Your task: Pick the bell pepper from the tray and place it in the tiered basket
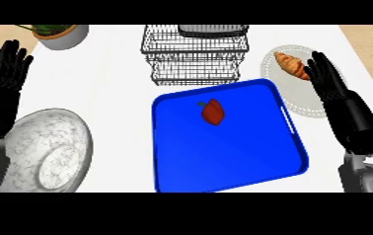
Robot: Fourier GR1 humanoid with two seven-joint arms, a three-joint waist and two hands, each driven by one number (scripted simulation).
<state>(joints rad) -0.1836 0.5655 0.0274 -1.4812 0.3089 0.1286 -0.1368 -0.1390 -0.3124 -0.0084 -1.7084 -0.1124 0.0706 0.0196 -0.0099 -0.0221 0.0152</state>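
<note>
Pepper (212, 112) lay on the tray (241, 160), basket (193, 56) at its twelve o'clock; left robot hand (13, 65) and right robot hand (328, 81) stood wide, empty.

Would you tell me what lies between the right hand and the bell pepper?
In the head view, only the bare surface and the right rim of the blue tray, then part of the white plate; the croissant sits farther back.
</note>
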